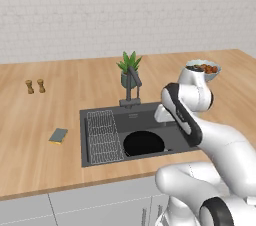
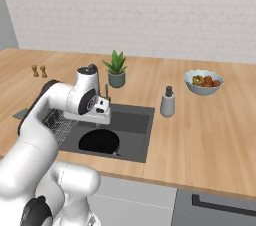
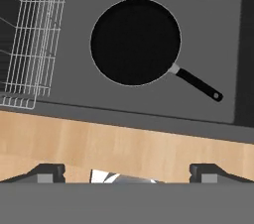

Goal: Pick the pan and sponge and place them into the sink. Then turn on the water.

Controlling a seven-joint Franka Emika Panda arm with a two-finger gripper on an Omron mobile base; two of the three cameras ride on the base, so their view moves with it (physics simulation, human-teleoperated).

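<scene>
1. In the dark grey rectangular recessed sink [image 1: 150, 116], the round, shallow black frying pan [image 3: 135, 41] lay flat on the basin floor, its straight black handle [image 3: 199, 84] pointing toward 4 o'clock in the hand view; a wire grid rack [image 1: 104, 135] occupied the basin's left part.
2. On the wooden counter [image 1: 35, 135], at 9 o'clock from the sink in the left base view, the small flat rectangular sponge [image 1: 58, 135] with grey-teal top and yellow edge rested apart from the basin, not yet moved.
3. Handling, judged: the sponge was probably light, soft and compressible, best pinched across its short sides from above. The pan appeared stiff and heavier, and needed no further grasp.
4. The two-finger gripper [image 3: 127, 173] hung above the sink's near rim, looking down; its fingertips [image 3: 48, 172] stood wide apart and held nothing.
5. The white arm [image 2: 60, 101] arched over the basin, elbow raised, hand turned downward.
6. The dark faucet [image 1: 132, 86] at 12 o'clock of the sink released no visible stream.
</scene>
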